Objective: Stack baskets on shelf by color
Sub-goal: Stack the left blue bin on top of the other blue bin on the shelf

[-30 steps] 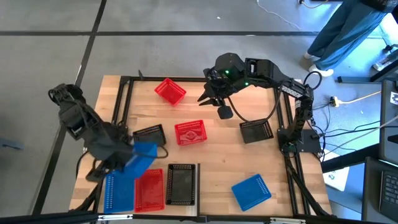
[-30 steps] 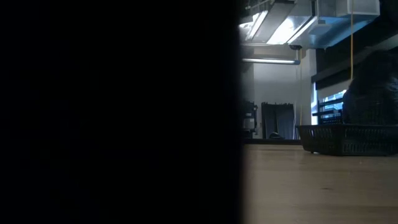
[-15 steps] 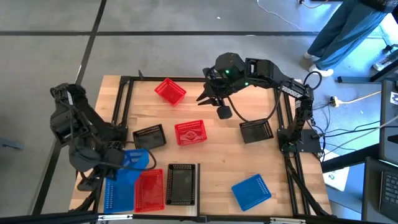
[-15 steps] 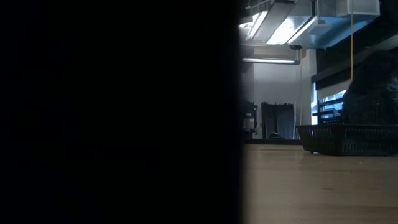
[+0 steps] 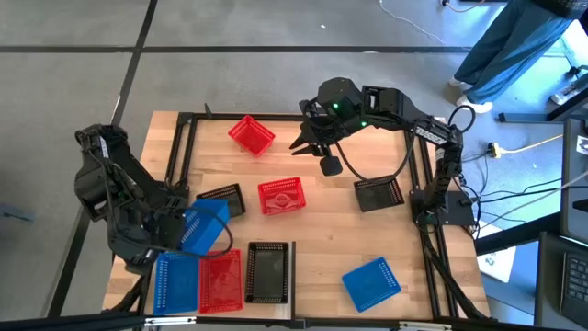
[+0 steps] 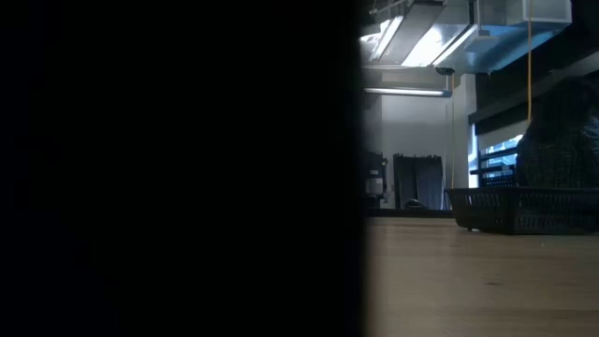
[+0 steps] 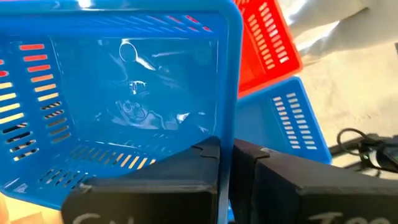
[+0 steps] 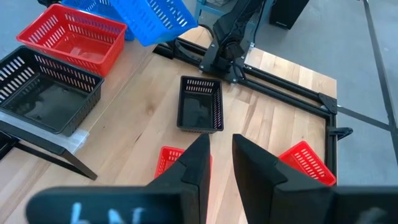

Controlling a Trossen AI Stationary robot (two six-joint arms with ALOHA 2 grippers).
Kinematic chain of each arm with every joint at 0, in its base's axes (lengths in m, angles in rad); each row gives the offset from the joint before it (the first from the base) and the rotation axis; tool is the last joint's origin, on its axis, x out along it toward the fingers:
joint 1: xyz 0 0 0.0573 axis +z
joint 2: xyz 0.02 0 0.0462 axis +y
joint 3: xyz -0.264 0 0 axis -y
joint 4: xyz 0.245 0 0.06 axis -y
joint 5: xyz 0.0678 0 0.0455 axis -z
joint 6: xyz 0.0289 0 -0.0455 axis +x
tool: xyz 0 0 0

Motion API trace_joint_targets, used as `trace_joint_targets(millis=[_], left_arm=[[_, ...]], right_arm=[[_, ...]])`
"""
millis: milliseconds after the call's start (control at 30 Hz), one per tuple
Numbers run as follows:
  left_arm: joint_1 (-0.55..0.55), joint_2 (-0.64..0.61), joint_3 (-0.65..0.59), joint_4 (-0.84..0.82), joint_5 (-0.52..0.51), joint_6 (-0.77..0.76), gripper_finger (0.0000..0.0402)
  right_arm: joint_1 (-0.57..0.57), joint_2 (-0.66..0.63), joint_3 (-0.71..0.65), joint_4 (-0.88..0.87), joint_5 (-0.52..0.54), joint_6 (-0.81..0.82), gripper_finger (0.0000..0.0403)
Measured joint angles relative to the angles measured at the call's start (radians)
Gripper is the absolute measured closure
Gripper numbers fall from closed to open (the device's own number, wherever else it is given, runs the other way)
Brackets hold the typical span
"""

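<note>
My left gripper (image 7: 229, 155) is shut on a blue basket (image 5: 206, 227) and holds it tilted in the air at the table's near left. Under it, a blue basket (image 5: 176, 283), a red one (image 5: 220, 280) and a black one (image 5: 268, 273) stand side by side along the near edge. The shelf is hidden beneath them. Two red baskets (image 5: 251, 134) (image 5: 281, 196), two black ones (image 5: 221, 200) (image 5: 379, 194) and a blue one (image 5: 372, 282) lie loose on the tabletop. My right gripper (image 8: 221, 149) hangs open and empty above the table's far middle. My left gripper grips one wall of the blue basket at its rim (image 7: 227, 127), with one finger (image 7: 205, 158) inside the basket and the other outside. The fingers slant down from the table's left. The basket hangs tilted and lifted clear, above the blue basket (image 7: 289, 124) in the row.
A black metal frame (image 5: 188, 119) runs round the tabletop. In the low view something dark blocks the left half, and a black basket (image 6: 524, 208) stands at the right. Bare wood lies between the loose baskets. A person's legs (image 5: 510, 46) show beyond the far right corner.
My left arm has swung at the near left and its wrist has turned a little. The blue basket has turned with it and stays lifted over the row's blue basket. My right arm has kept still.
</note>
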Motion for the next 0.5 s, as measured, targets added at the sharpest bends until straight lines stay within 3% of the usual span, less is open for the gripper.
trace_joint_targets(millis=[267,500], left_arm=[[0.000,0.000,0.000,0.000,-0.018,-0.009,0.0401],[0.000,0.000,0.000,0.002,0.051,0.010,0.0401]], right_arm=[[0.000,0.000,0.000,-0.001,0.000,0.001,0.0334],[0.000,0.001,0.000,-0.001,0.000,0.003,0.0334]])
